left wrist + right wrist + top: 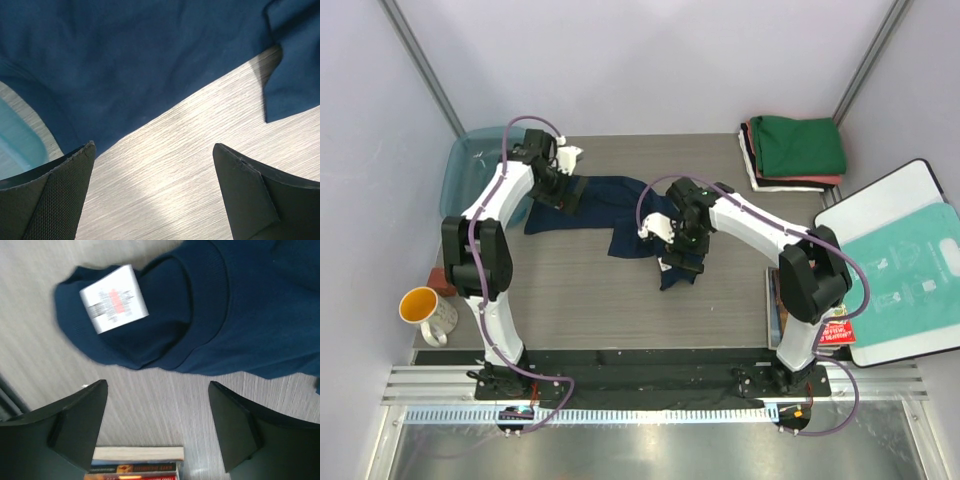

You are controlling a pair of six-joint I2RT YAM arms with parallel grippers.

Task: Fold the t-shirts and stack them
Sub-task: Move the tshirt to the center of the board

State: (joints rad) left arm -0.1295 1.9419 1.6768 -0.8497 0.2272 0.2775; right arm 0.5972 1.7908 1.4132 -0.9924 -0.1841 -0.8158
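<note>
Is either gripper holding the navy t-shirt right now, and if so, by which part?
Nothing is held. Both the left gripper and the right gripper stand open, with the navy t-shirt lying beyond their fingertips.

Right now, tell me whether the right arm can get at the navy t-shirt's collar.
Probably yes. The right gripper stands open just short of the navy t-shirt's collar, by the white tag, with only table between; nothing blocks it.

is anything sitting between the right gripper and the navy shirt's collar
Nothing visible does. The right gripper is open just short of the collar of the navy t-shirt, with only bare table between them. The books lie behind it, not in the path.
</note>
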